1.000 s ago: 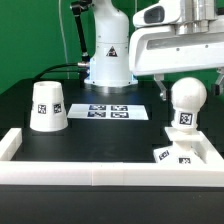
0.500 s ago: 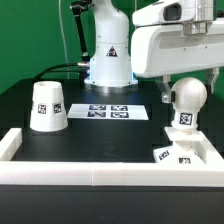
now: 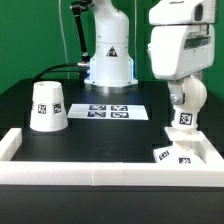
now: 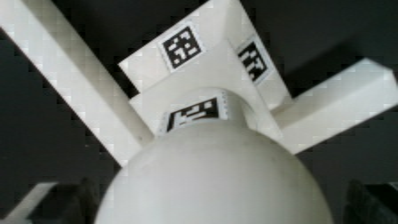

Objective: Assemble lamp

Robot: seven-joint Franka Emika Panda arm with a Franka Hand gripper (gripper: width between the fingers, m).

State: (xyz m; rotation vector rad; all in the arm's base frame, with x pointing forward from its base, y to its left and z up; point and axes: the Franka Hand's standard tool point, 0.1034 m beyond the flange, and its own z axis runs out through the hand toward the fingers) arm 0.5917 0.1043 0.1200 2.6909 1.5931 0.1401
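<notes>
Going by the exterior view's left: the shade stands wide end down on the bench, well apart from the action. We read it as parked until the bulb is in. Middle, further back: the marker board lies flat, nothing on it. A white rim wall runs along the front edge and turns a corner at the exterior view's right.

That corner holds the base, pushed against the walls. We guess this is so it cannot slide or turn while something is pressed or twisted into it. The wrist view shows the same thing: base with two tags up, and wall bars meeting behind it.

The gripper comes straight down from above, and its fingers are open around the rounded top of the bulb. The pads themselves are mostly hidden, so open around the bulb is our reading, not a clean sighting. The bulb stands upright, tagged neck down, in the base. In the wrist view the bulb fills the frame, with the neck tag pointing at the base plate. We cannot tell how far the neck has entered the socket. The base likely keeps the neck lined up with the socket.
</notes>
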